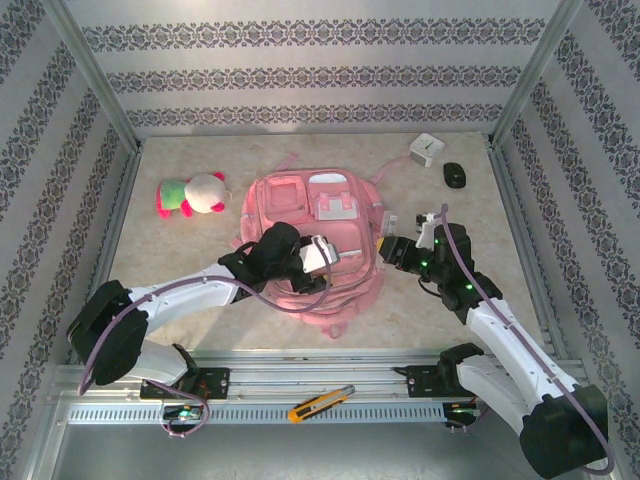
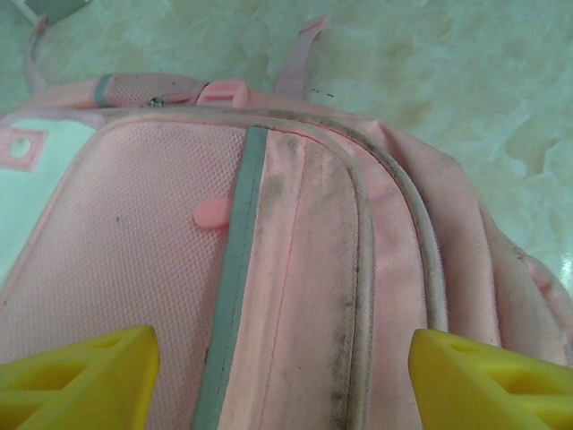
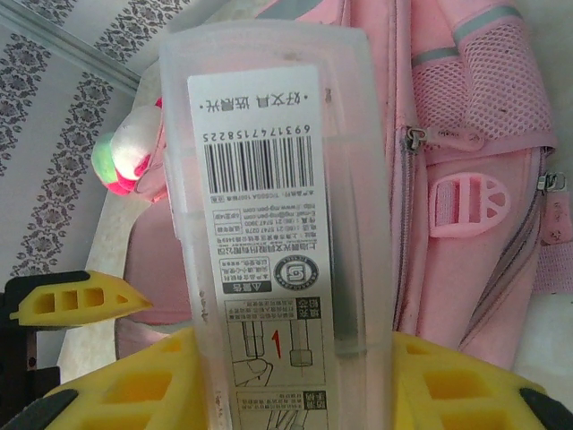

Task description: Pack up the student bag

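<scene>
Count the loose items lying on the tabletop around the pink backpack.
3: plush toy left of the backpack, white box far right, black object beside it. Others may hide under the backpack.

The left claw point(image 2: 282, 358) has yellow fingers point(image 2: 81, 376). Under it the bag point(image 2: 295, 269) is pink, with a grey stripe, greyish piping and dark smudges. The right claw point(image 3: 286, 385) is yellow too. In it the case point(image 3: 349, 90) is frosted clear; its label point(image 3: 260, 179) is white with a black barcode, black print and a red numeral. Far left of the left claw, the plush point(image 1: 190, 195) is pink, green and white. Beyond the right claw are a white box point(image 1: 425, 150) and a small black thing point(image 1: 455, 175). The surface point(image 1: 170, 245) is beige and marbled. The walls point(image 1: 300, 70) are pale with dark floral bands.
</scene>
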Tool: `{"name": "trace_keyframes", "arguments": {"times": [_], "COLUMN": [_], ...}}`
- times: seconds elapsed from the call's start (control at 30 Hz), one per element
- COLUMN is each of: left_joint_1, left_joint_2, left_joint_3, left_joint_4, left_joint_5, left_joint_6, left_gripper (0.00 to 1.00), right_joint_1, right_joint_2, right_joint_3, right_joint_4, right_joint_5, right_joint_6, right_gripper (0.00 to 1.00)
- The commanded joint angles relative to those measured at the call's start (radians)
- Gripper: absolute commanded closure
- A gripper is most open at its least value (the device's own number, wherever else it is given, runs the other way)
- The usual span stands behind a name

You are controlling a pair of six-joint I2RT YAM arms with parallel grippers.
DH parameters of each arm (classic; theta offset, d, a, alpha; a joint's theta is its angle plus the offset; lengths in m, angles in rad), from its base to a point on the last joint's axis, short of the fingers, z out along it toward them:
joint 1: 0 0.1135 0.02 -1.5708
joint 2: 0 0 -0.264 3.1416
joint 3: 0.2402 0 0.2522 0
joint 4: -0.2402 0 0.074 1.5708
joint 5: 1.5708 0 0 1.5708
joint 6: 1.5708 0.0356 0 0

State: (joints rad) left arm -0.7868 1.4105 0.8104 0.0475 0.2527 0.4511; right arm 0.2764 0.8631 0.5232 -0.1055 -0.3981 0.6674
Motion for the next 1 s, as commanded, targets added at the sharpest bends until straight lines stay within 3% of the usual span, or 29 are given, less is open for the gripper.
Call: {"name": "trace_keyframes", "arguments": {"times": [0.0,0.13,0.3,0.47,0.67,0.9,0.97], "left_joint_1": [-0.023,-0.029,-0.029,-0.030,-0.023,-0.019,-0.019], "left_joint_2": [0.031,0.073,0.088,0.052,0.008,0.059,0.067], "left_joint_3": [-0.017,0.002,-0.003,-0.045,-0.073,-0.062,-0.053], "left_joint_4": [0.072,0.068,0.102,0.289,0.404,0.377,0.319], "left_joint_5": [-0.105,-0.223,-0.273,-0.423,-0.432,-0.435,-0.335], "left_joint_6": [0.097,0.097,0.073,-0.029,-0.067,-0.077,-0.033], "left_gripper": [0.26,0.24,0.22,0.23,0.33,0.33,0.31], "right_joint_1": [-0.011,-0.012,-0.012,-0.012,-0.012,-0.011,-0.011], "right_joint_2": [0.008,0.027,0.039,0.039,0.058,0.065,0.059], "right_joint_3": [0.001,0.009,0.008,0.001,0.010,0.018,0.014], "right_joint_4": [-0.004,-0.002,-0.002,0.000,0.005,0.010,0.010], "right_joint_5": [-0.030,-0.040,-0.045,-0.042,-0.043,-0.050,-0.050], "right_joint_6": [-0.008,-0.011,-0.011,-0.009,-0.003,0.004,0.008], "right_gripper": [0.72,0.72,0.72,0.74,0.74,0.74,0.74]}}
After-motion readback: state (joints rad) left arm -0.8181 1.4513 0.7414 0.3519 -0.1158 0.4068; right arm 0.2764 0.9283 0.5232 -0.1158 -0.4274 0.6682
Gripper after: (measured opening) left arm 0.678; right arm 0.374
